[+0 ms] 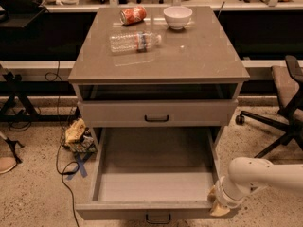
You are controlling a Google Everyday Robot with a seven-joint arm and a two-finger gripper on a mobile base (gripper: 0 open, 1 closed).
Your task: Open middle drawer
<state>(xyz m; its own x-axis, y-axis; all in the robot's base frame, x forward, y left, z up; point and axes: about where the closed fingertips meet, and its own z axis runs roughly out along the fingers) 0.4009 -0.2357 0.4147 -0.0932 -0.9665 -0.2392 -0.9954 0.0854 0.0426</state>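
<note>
The middle drawer (156, 186) is pulled far out of the grey-beige cabinet, and its shallow grey box inside holds nothing. Its front panel (118, 212) runs along the bottom of the view, with the small black bar handle (157, 218) wholly in view. My gripper (218, 205), at the end of the white arm (265, 174), sits against the front right corner of this drawer. The top drawer (156, 112) above it stands nearly closed, with its own black handle (156, 118). The lowest drawer is hidden.
On the cabinet top (199, 56) lie a plastic bottle (135, 41) and a red can (132, 15), and a white bowl (177, 17) stands there. An office chair (284, 108) stands at the right. Cables and a crumpled bag (78, 134) lie on the floor at the left.
</note>
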